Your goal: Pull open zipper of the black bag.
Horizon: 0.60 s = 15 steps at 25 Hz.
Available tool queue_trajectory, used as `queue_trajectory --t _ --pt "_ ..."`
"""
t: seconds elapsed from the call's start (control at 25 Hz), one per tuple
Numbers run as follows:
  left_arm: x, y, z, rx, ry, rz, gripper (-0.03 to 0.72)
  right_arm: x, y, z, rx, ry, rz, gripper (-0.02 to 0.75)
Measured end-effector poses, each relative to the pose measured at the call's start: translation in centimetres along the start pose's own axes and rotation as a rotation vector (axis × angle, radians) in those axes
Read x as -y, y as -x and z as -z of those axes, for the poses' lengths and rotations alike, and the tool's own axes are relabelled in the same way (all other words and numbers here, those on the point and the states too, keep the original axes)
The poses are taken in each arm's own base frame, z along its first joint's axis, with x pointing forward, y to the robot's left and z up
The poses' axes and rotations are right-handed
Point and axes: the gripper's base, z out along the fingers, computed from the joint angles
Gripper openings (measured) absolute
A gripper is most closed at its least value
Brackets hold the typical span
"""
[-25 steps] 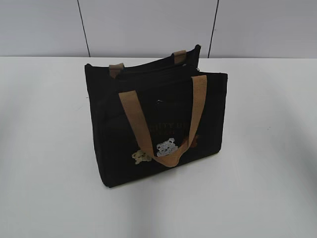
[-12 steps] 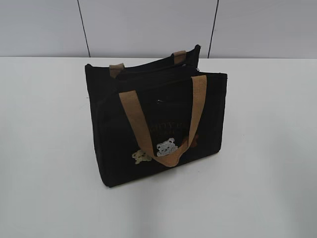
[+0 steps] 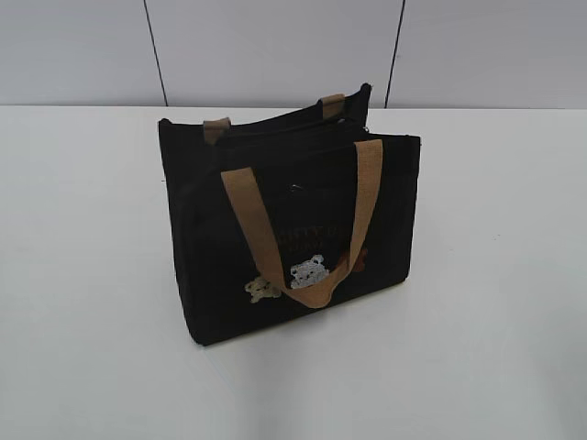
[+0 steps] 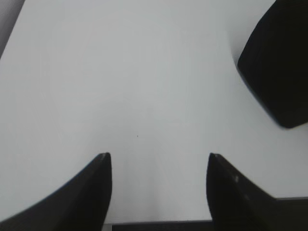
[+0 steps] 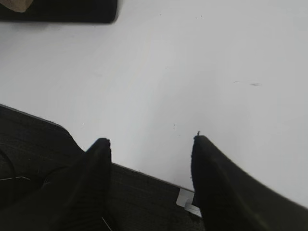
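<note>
The black bag [image 3: 289, 234] stands upright near the middle of the white counter [image 3: 83, 302], turned a little so that its front face looks toward the near right. It is a boxy fabric tote. One tan handle [image 3: 303, 229] hangs down over the front face in a long loop, and its lowest part lies just below a small grey bear patch [image 3: 308, 271]; a second, yellowish bear patch [image 3: 261, 290] sits to the left of it, near the bottom edge. Faint gold lettering [image 3: 307, 234] is on the front, too dim to read. The far handle [image 3: 275, 112] shows only as two short tan stubs at the far top edge.

The zipper [image 3: 275, 128] runs as a thin dark line along the top of the bag, between the two handles. The top looks closed — nothing of the inside can be seen, so what the bag holds I cannot tell. A small bright speck [image 3: 295, 188] on the upper front could be a metal tab, but it is too small to be sure.

Neither arm appears in the exterior view. In the left wrist view the left gripper [image 4: 159, 166] has its fingers spread apart over bare counter, grasping nothing, with a corner of the bag [image 4: 279, 67] at the far right. In the right wrist view the right gripper [image 5: 150, 149] also has its fingers apart and empty — they are over the near edge of the counter, and the bag [image 5: 62, 9] is well apart at the far left.
</note>
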Motion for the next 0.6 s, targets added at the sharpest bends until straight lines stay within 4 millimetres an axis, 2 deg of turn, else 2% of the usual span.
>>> queue_trajectory --t 0.12,0.6 --pt "0.0 -0.5 0.9 0.073 -0.001 0.0 0.456 -0.2 -0.9 -0.2 0.026 0.002 -0.006 0.41" --pt "0.1 -0.6 0.2 0.098 -0.012 0.006 0.455 -0.5 -2.5 1.7 0.207 -0.025 0.0 0.41"
